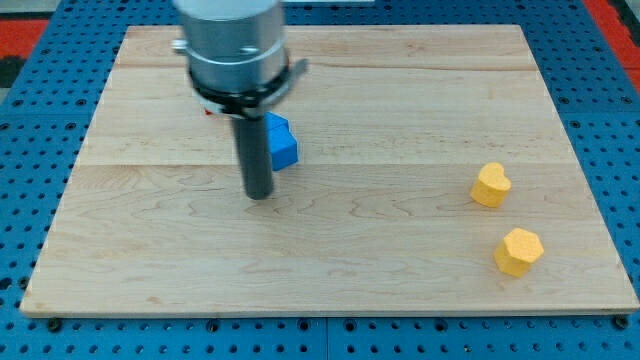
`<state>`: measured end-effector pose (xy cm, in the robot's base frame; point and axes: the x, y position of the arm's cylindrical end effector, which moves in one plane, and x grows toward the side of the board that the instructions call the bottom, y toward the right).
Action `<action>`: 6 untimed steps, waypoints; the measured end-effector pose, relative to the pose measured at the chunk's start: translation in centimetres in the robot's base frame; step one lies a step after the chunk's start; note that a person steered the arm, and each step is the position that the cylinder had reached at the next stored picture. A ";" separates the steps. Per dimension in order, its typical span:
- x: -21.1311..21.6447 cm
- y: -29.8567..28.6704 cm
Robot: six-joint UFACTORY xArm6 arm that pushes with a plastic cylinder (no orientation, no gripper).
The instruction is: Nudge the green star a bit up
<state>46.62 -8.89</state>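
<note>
A pale wooden board (400, 240) with visible grain and a smooth, matt finish is seen. The dark rod ending in my tip (260, 195) looks matt, beneath a brushed, metallic grey housing (232, 40). The blue block (283, 142), yellow heart block (490, 185) and yellow hexagon block (518, 251) appear smooth and matt.

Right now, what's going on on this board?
My tip rests on the wooden board, just below and left of a blue block that the rod partly hides. A yellow heart block and a yellow hexagon block sit far off at the view's right. The green star I'm meant to nudge up does not show in this view.
</note>
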 end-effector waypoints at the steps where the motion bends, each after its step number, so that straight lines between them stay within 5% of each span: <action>1: -4.8 2.0; 3: -4.7 22.0; 4: -5.0 21.1; 5: -7.8 12.1; 6: -1.9 2.5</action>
